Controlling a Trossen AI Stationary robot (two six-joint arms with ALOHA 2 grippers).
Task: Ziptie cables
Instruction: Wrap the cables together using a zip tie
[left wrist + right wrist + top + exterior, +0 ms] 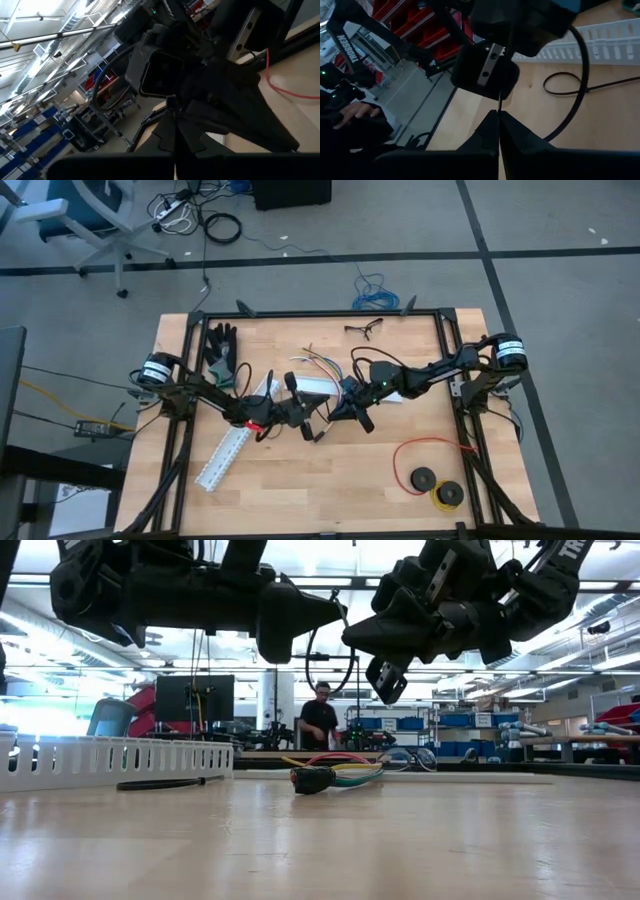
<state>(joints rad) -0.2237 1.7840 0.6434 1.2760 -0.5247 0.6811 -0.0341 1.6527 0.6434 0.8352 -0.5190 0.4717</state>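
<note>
Pale wooden table (350,480), matt grain

You'll find one readable mark: "TROSSEN" in white capitals on a dark arm link (349,46) in the right wrist view. In the low view the same lettering runs up the dark arm (572,550) at the top right corner, but it's cut off, so only a few letters show. Nothing else legible.

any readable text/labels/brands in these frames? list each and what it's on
"TROSSEN": white letters along a dark arm link, right wrist view.
"TR...": cut off at the picture edge, on the arm, low view.
Signs on the blue shelving in the room behind: too small to read.
Nothing else legible.
</note>
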